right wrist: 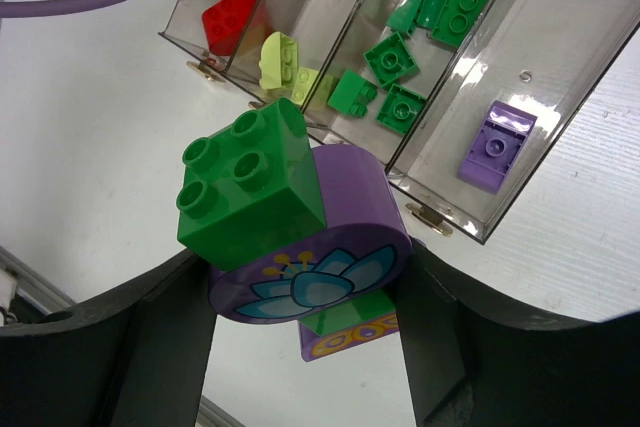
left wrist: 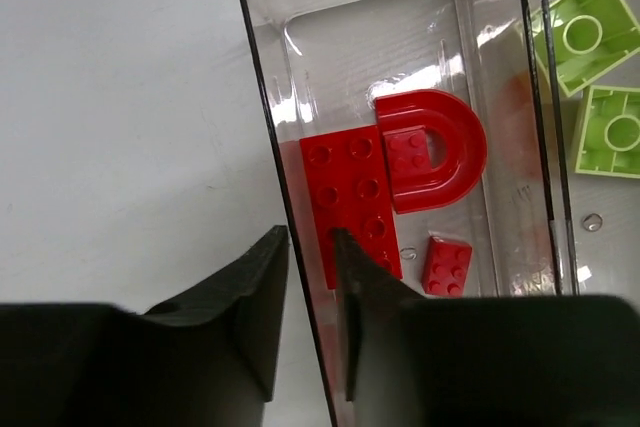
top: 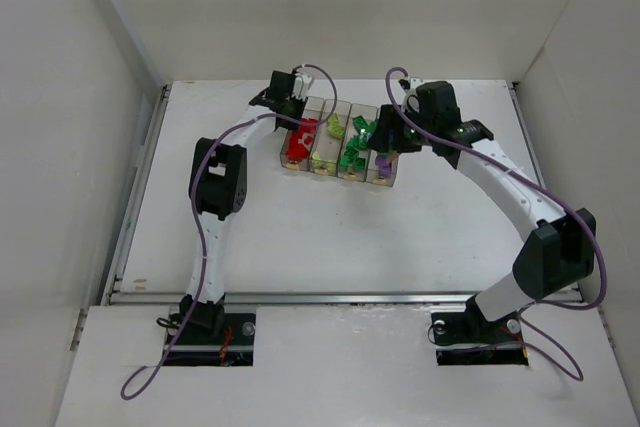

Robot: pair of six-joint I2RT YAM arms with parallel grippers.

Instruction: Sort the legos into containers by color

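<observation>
The right gripper (right wrist: 305, 297) pinches a probably light, stiff, slippery green-on-purple lego clump (right wrist: 255, 197) by its disc edges beside the containers (right wrist: 570, 67). The left gripper (left wrist: 310, 247) straddles their wall, clamping unclear.

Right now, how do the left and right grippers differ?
Left gripper holds no brick, its fingers astride the red-brick bin's wall; right gripper clamps a purple flower piece with a green brick on top. Left jaws stand narrow, right jaws wide. Both are black, near the bins.

Light: bright and even
Shadows: faint and soft
Glare: seen on the clear bins (left wrist: 380, 47)
Blur: a little, at the near edge
</observation>
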